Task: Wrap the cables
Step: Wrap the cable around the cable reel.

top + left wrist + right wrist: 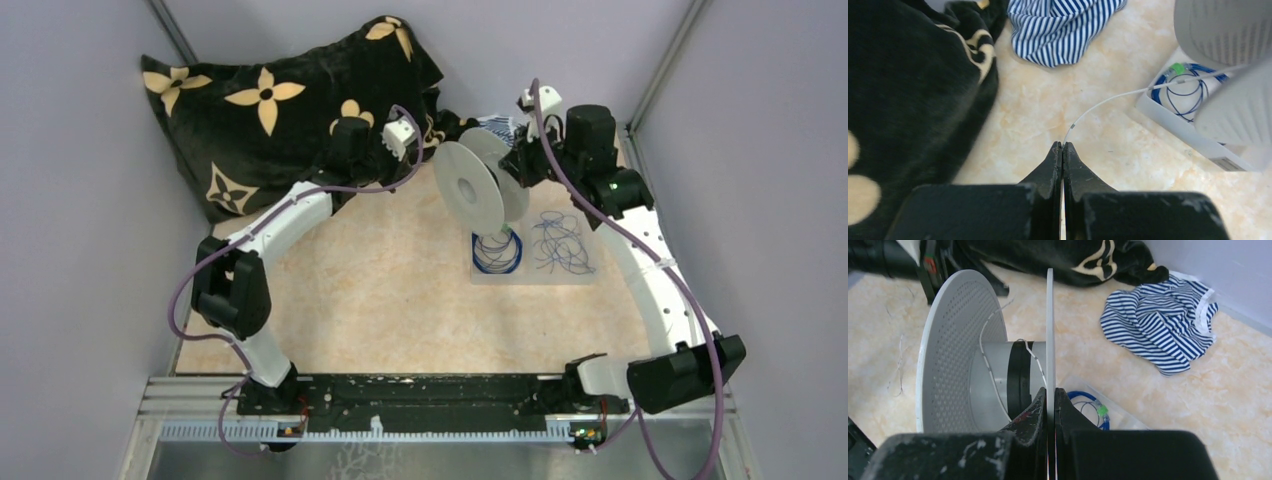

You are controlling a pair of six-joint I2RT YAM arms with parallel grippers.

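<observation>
Against the left wall, a black flowered cushion point(262, 105) filled the far corner, its edge spilling onto the marbled table point(380, 300). The wide middle stretch from that edge to the arm bases lay bare. Just off the cushion, the left gripper point(1063, 145) had its fingers pressed together on the end of a white cable point(1108, 100). This very thin line ran high over the tabletop to a pale spool.

Further right, the perforated spool point(478, 186) stood on edge above a shallow pale tray's far-left corner. The right gripper point(1050, 394) was clamped on the rim of one flange. A striped blue-and-white cloth point(1162, 329) lay crumpled behind it near the back wall. The right arm curved close along the right wall, leaving only a narrow strip beside the tray.

Inside the tray, a blue coil point(497, 252) formed a neat small ring with a green bit. To its right a loose tangle point(562, 242) of dark blue wire sprawled in scribbly loops.
</observation>
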